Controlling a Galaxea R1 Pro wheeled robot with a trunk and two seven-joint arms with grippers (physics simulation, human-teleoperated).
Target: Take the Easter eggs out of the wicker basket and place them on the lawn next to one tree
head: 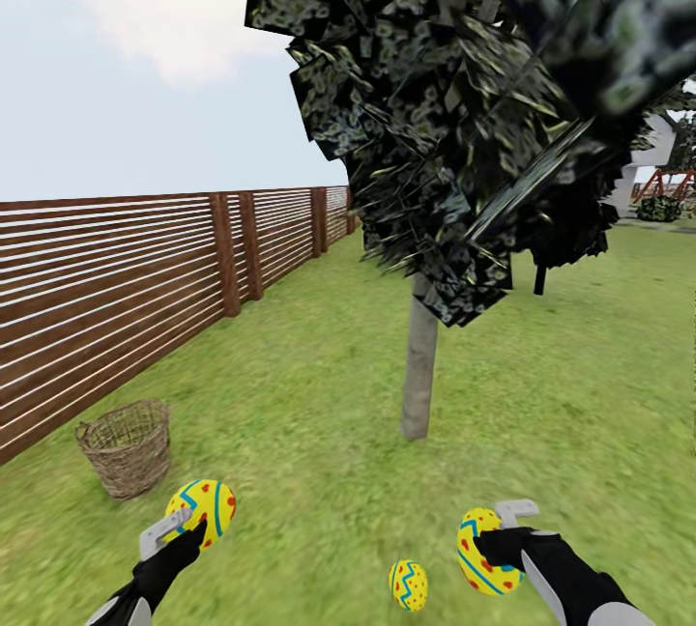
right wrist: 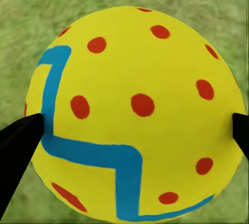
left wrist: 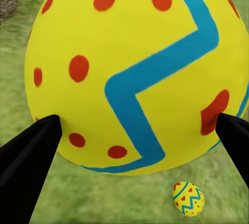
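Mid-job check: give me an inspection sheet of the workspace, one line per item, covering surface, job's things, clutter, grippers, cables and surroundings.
Surface: lawn, short mottled green grass.
Job's things: one Easter egg held in the left gripper; a second egg held in the right gripper; a third egg lies on the grass between the arms, in front of the tree. Wicker basket stands upright near the fence; its inside cannot be seen from here.
Clutter: nothing seen.
Grippers: both shut on their eggs, fingers pressing opposite sides.
Cables: nothing seen.
Surroundings: brown slat fence at left, a darker tree behind, white house far right.
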